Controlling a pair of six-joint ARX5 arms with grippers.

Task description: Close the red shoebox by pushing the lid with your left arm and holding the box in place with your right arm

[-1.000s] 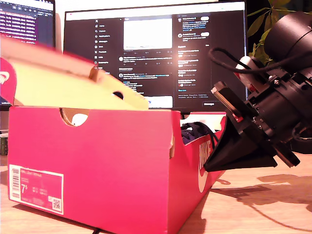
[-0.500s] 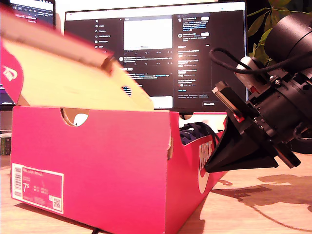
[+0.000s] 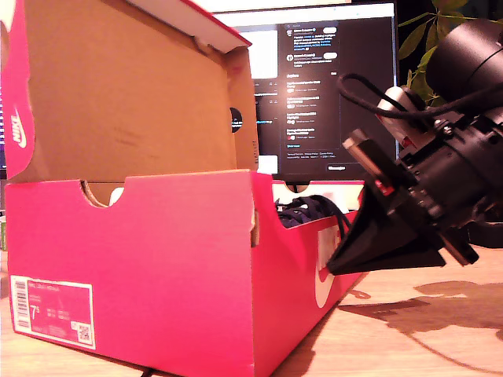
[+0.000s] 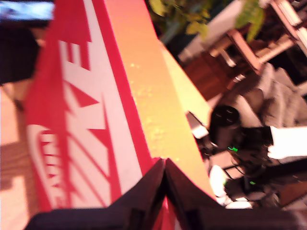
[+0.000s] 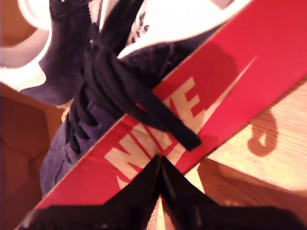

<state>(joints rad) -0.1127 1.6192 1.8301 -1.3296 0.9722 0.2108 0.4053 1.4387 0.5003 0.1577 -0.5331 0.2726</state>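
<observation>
The red shoebox (image 3: 157, 259) stands on the wooden table with its lid (image 3: 134, 94) swung up almost vertical, brown inside facing the camera. A dark blue laced shoe (image 3: 302, 210) lies inside. At the exterior view's right, my second gripper (image 3: 334, 267) is shut, its black tip against the box's logo side. In the second wrist view its tip (image 5: 159, 160) touches the red wall (image 5: 230, 81) just below the shoe (image 5: 81, 72). My first gripper (image 4: 164, 163) is shut, its tip on the lid's rim (image 4: 144, 96). The lid hides it in the exterior view.
A lit monitor (image 3: 330, 86) stands behind the box, with plant leaves (image 3: 428, 31) at the exterior view's upper right. Bare wooden table (image 3: 409, 330) lies under the second arm. A size label (image 3: 47, 310) is on the box's near face.
The lid has swung from a low tilt behind the box up to nearly vertical. The box slid slightly toward the exterior view's left. The second arm has barely moved.
</observation>
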